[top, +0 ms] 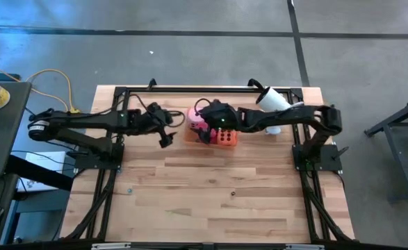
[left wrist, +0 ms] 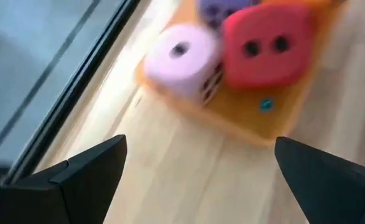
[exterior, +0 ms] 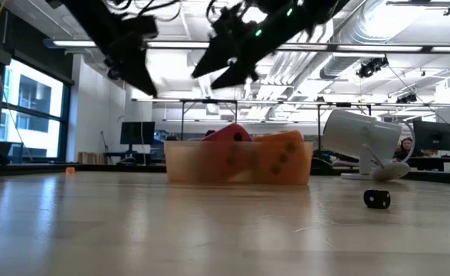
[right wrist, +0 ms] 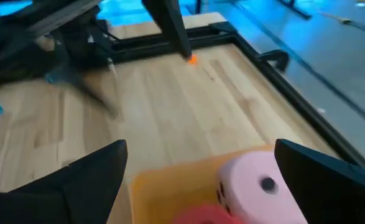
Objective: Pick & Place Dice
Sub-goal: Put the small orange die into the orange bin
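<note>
Dice grouped in translucent orange tray (top: 226, 141) near table's far edge, between both arms. From fingers outward: right gripper (right wrist: 201, 180) fingers (right wrist: 76, 180) spread wide, nothing between them, hovering well above tray w/ pink die (right wrist: 260, 183) directly below and a sliver of red at frame edge. Left gripper (left wrist: 198, 180) fingers (left wrist: 89, 174) also spread wide, empty, aimed at tray from left side, apart from it. Left wrist view: pink die (left wrist: 183, 59) at tray's near corner, one-pip face up; red die (left wrist: 266, 43) just beside it, two pips visible, touching or nearly; lavender-purple die (left wrist: 222, 9) behind those two, mostly cut off by frame. High view: pink die (top: 195, 118) at tray's left end, orange die (top: 226, 137) w/ dark pips at right end, right gripper (top: 210, 128) overhead hiding the rest; left gripper (top: 166, 133) short of tray's left edge. Low view: tray wall (exterior: 186, 165) semi-see-through, red die (exterior: 228, 135) poking above rim, orange die (exterior: 282, 157) at its right, both grippers raised clear above tray. Also on wooden table (top: 217, 201): white cylindrical object (exterior: 359, 138) lying tilted right of tray, small dark cube (exterior: 376, 199) nearer camera, apart from tray. Purple die's exact contact w/ neighbours: can't tell.
</note>
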Controlling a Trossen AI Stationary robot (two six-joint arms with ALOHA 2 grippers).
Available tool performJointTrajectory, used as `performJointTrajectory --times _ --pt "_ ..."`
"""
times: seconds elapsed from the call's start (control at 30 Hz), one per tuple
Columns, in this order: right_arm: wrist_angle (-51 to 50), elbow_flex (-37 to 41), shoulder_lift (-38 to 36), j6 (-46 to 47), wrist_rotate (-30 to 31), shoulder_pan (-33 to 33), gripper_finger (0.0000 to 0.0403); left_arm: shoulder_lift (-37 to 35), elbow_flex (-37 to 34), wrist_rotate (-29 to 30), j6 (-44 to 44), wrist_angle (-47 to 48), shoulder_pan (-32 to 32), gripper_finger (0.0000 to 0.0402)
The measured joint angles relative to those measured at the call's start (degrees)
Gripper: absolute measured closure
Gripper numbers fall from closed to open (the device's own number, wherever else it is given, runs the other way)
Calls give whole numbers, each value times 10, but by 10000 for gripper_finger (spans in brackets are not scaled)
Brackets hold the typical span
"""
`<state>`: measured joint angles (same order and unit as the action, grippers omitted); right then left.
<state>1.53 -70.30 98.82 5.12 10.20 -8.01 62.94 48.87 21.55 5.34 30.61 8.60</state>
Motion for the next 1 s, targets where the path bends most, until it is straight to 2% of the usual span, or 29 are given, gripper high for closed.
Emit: performJointTrajectory --times 0.13,0.23,0.33,0.5,0.6,0.77,0.9,1.0 --pt "-79 0 -25 7 63 35 7 -31 -34 0 30 46 47 2" --pt "-139 3 -28 37 107 62 7 -49 -72 -1 46 46 91 2" --pt "-149 20 -29 59 136 85 7 -53 -95 -1 53 46 152 2" --pt "-146 29 -29 73 145 104 7 -30 -98 1 77 51 258 2" --pt "-146 29 -29 73 146 110 7 -5 -86 0 68 74 290 2" --pt "-145 29 -29 71 144 112 7 67 -31 -12 70 178 308 2" --pt "-146 29 -29 67 144 113 7 121 24 12 58 209 315 2" --pt "-146 29 -24 67 144 119 7 135 35 49 51 209 325 2"
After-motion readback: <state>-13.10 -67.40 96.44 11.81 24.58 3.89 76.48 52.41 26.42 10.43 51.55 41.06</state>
